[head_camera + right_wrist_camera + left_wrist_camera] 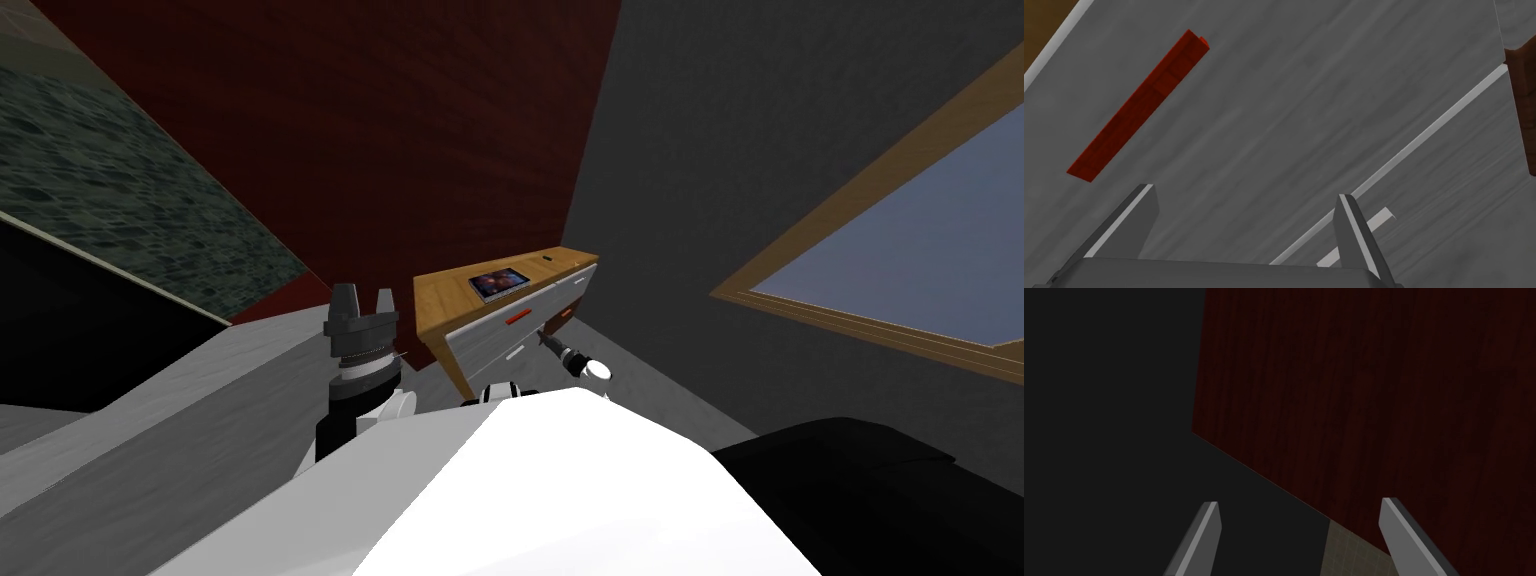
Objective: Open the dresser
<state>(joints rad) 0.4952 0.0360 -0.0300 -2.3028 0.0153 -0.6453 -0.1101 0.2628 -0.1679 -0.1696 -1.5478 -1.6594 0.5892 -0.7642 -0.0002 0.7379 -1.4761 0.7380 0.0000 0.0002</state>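
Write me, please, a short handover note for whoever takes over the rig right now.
The left gripper is open and empty, raised at my left, away from the dresser.
The right gripper is open and empty, close to a grey drawer front; its red handle lies beside the fingers, not between them.
Done: the reach to the dresser; the drawers look shut.
To do: close on the handle and pull.

A picture frame lies on the dresser; the right gripper hangs just before its drawer front, beside the handle.
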